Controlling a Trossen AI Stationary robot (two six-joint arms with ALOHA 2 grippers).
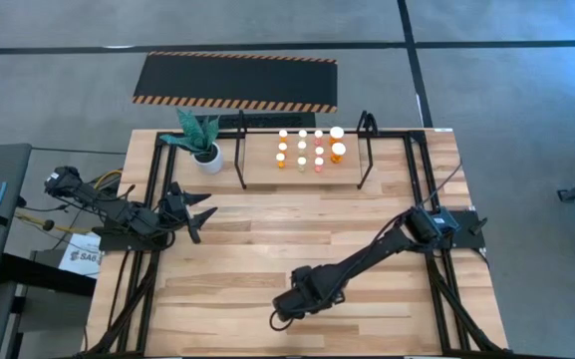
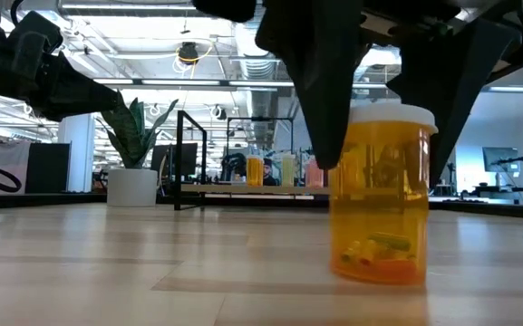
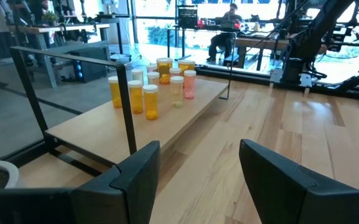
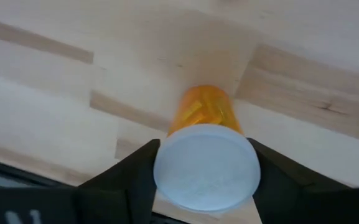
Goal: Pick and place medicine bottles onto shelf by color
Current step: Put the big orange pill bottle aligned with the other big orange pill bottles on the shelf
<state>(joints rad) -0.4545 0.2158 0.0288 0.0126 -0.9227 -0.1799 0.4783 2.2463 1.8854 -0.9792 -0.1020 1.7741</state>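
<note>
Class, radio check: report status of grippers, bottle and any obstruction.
Right gripper straddles upright orange bottle on table, fingers at its cap. Left gripper open, empty, waiting near plant. Nothing blocks the way to the shelf.

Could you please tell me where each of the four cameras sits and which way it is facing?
High: above, looking straight down at table, shelf, both arms.
Low: at tabletop height, level across; right tool straddles an orange bottle.
Left wrist: past the open left tool toward the shelved bottles.
Right wrist: down onto that bottle's cap, a finger on each side.
Shared: low and right wrist both show the orange bottle.
</note>
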